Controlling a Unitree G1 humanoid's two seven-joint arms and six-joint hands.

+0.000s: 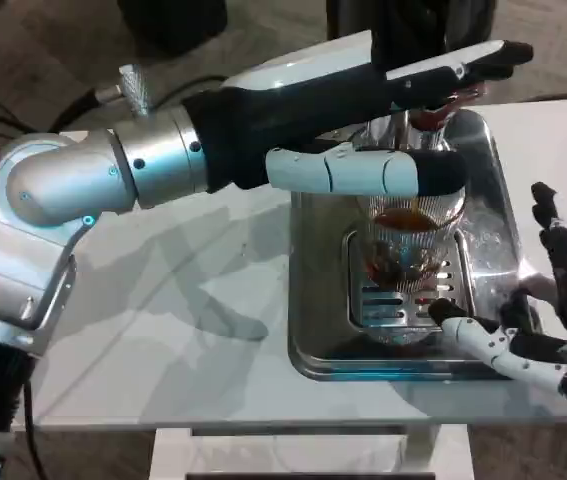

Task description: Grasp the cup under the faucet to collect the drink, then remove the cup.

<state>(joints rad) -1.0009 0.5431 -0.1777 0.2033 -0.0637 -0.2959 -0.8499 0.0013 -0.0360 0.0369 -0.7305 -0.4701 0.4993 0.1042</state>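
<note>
Under faucet (431, 112), cup (403, 245) upright, mouth up, left hand (383, 120) above

You will find no readable text, label, brand, number or sign anywhere here. The steel tray (308, 300), the cup (403, 245) and the table (193, 330) carry no lettering you could make out, and neither the left hand (383, 120) nor the right hand (543, 320) shows any marking.
</note>
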